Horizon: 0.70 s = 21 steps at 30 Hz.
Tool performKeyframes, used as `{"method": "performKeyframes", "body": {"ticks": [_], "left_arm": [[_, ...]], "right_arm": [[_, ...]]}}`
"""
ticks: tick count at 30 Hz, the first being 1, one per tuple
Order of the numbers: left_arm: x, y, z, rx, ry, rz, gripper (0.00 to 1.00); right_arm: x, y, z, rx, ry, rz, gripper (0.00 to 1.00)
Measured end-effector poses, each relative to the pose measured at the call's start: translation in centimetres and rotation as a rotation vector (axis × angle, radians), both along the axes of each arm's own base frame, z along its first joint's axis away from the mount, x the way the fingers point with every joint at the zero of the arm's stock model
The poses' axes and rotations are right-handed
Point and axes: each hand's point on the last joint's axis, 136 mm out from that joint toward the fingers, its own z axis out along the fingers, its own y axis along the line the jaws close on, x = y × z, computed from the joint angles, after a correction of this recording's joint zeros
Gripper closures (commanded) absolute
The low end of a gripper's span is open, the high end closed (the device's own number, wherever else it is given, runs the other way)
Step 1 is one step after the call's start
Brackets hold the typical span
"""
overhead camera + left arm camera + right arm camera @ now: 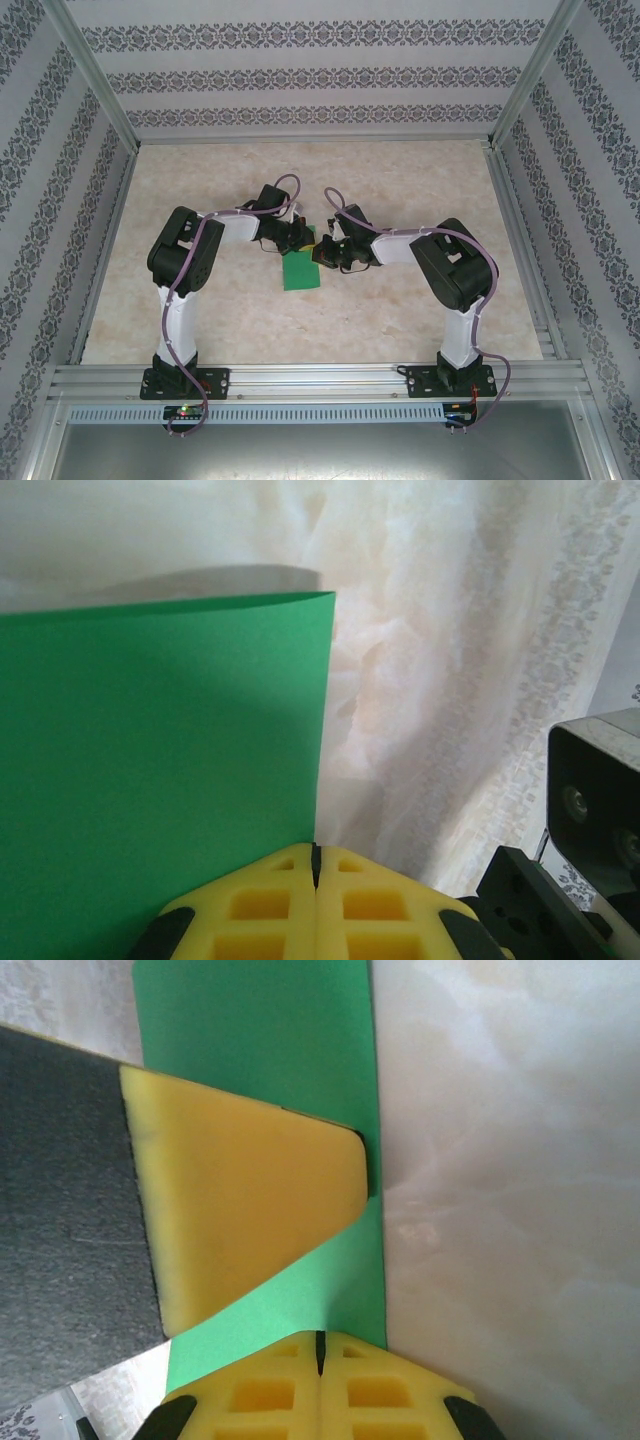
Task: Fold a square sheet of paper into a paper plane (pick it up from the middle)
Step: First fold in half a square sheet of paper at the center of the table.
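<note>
Left pincer point(315, 865), right pincer point(320, 1345), both pinching one green square sheet of paper point(160, 760), over one pale table point(500, 1210).

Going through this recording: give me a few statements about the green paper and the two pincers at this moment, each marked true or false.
1. The bright green paper sheet is over the middle of the beige marbled table, between the two arms. True.
2. The left pincer stands wide open. False: its yellow fingertips are pressed together on the sheet's edge.
3. The right pincer is shut on the sheet. True.
4. The two pincers are at opposite ends of the table. False: they meet at the sheet, close to each other.
</note>
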Motion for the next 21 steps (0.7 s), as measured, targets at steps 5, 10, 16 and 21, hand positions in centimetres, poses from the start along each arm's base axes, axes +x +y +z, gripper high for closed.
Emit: {"method": "performKeyframes", "body": {"ticks": [5,10,16,21], "left_arm": [[-0.1,-0.1,0.0,-0.015,-0.019,-0.009,0.97],[-0.1,-0.1,-0.1,-0.01,-0.025,-0.012,1.0],[-0.2,0.1,-0.3,-0.005,-0.024,-0.011,1.0],[-0.5,0.2,-0.3,-0.005,-0.021,-0.01,1.0]], "right_arm": [[0.0,0.0,0.0,-0.008,0.007,0.003,1.0],[-0.1,0.0,0.0,-0.016,0.002,0.017,1.0],[-0.7,-0.1,0.0,-0.026,-0.006,0.053,1.0],[-3.1,-0.2,0.0,-0.033,0.009,0.086,1.0]]}}
